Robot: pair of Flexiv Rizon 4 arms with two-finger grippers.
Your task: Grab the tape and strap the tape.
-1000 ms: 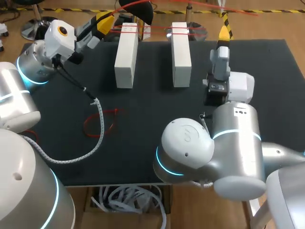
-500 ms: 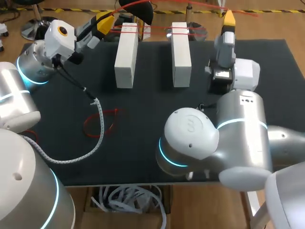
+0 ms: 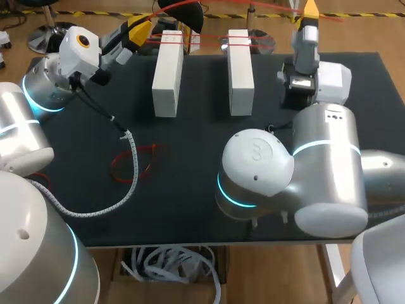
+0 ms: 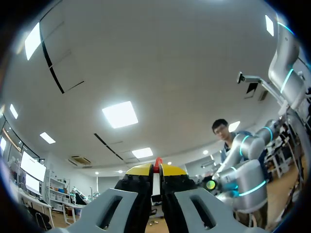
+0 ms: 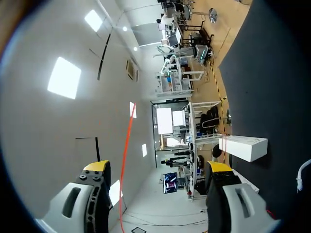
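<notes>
A thin red tape (image 3: 237, 44) runs across the far ends of two white boxes (image 3: 168, 73) (image 3: 240, 69) and on through the air. My left gripper (image 3: 142, 26) hovers at the far left of the table, shut on the tape's end; a red sliver shows between its yellow tips (image 4: 157, 170). My right gripper (image 3: 309, 9) is raised past the far right of the boxes. In the right wrist view its fingers stand open (image 5: 158, 167), and the tape (image 5: 125, 150) hangs between them, close to one finger, with both white boxes (image 5: 243, 145) beyond.
A loose loop of red tape (image 3: 136, 161) lies on the black mat (image 3: 190, 190) at the middle left, crossed by my left arm's white cable sleeve (image 3: 130, 183). My right arm's bulky joints (image 3: 291, 183) stand over the mat's near right.
My right arm has swung toward the table's far edge, carrying its gripper up to the stretched tape. The left gripper has stayed still, holding the tape.
</notes>
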